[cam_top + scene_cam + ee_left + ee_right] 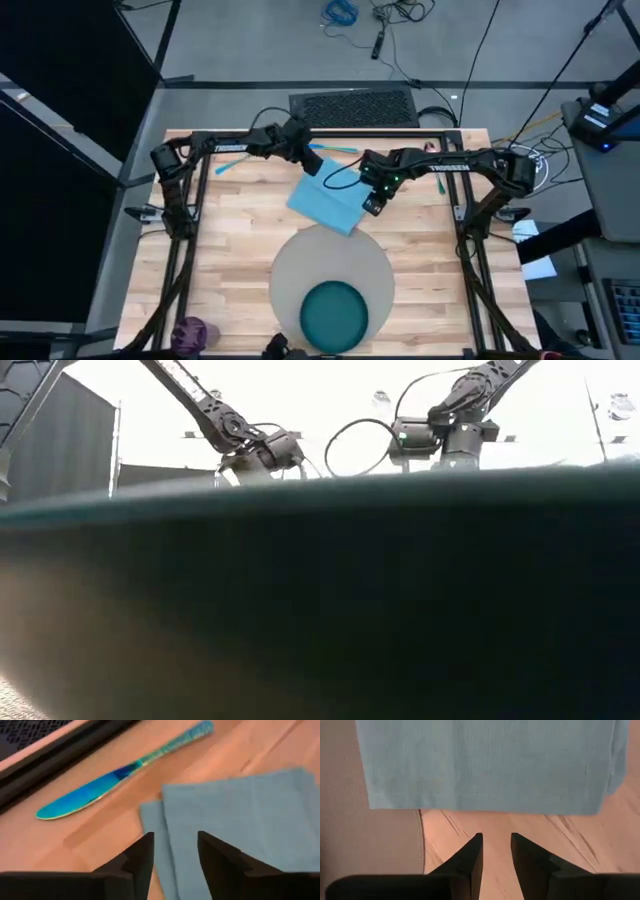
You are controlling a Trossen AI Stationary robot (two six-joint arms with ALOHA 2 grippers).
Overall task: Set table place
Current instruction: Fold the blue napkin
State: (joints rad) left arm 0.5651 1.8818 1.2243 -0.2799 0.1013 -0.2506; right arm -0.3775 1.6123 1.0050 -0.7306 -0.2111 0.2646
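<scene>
High view: the napkin (327, 199) lies skewed on the table (230, 260), its near corner overlapping the far rim of the grey mat (290, 270). The teal plate (335, 312) sits on the near part of the mat; the purple cup (193, 332) is at the near-left table corner. A blue knife (120, 772) lies on the wood just beyond the napkin's far edge, with more cutlery (222, 166) farther left.

Risks, as judged:
- The napkin is a folded cloth with a loose under-layer showing at one edge. A pinch taking only the top layer would likely unfold it on lifting.
- If both arms pull at once in different directions, the cloth may stretch or drag across the mat and shift it.
- The knife is close to the left gripper; a sweep there could knock it toward the black frame.
- The napkin rests partly on the mat, so a low approach could catch the mat's rim.

Pose:
- Left gripper (175, 851) reaches in from the far left, low over the napkin's far-left corner. Fingers are apart with a narrow gap, holding nothing.
- Right gripper (496, 852) reaches in from the far right, over bare wood at the napkin's right edge, beside the mat. Fingers are slightly apart, empty.

Low view is mostly blocked by the plate's rim.
</scene>
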